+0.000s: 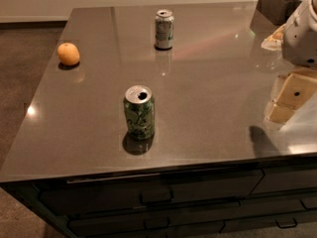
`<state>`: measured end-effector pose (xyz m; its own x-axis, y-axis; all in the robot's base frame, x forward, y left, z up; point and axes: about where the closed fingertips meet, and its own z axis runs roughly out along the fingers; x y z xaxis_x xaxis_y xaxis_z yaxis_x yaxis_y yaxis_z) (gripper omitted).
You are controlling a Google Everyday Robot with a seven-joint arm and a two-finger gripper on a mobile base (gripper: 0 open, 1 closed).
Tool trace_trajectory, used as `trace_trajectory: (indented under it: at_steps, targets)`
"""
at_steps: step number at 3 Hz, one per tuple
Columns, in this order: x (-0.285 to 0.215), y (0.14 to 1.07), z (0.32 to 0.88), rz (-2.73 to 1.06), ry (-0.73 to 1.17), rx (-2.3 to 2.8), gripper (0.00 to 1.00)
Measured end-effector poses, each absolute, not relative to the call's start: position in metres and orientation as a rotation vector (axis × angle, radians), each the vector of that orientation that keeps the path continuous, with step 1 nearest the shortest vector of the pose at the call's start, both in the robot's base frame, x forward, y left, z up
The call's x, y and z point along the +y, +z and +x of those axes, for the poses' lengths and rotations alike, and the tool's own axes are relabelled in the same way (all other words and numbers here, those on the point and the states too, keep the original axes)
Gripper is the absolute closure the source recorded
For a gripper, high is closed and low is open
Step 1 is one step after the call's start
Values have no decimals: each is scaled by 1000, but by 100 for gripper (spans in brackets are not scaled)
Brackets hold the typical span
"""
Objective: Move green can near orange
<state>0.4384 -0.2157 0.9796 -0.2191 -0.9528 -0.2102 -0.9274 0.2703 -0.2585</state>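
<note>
The green can stands upright near the front middle of the grey counter, with a dark green patterned body and an open silver top. The orange lies near the counter's left edge, well to the back left of the can. My gripper is at the right edge of the view, a cream-coloured part below the white arm, hovering over the counter's right side. It is far to the right of the green can and holds nothing that I can see.
A paler silver-grey can stands upright at the back middle of the counter. A dark container sits at the back right corner. Drawers with handles run along the counter's front. Carpeted floor lies to the left.
</note>
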Motion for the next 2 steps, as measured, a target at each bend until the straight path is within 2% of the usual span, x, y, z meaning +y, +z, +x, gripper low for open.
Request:
trace_trajectory:
  at_steps: [1, 2]
  targets:
    - [-213, 980, 439, -1716, -106, 2213, 0]
    - [-189, 972, 448, -1733, -49, 2173, 0]
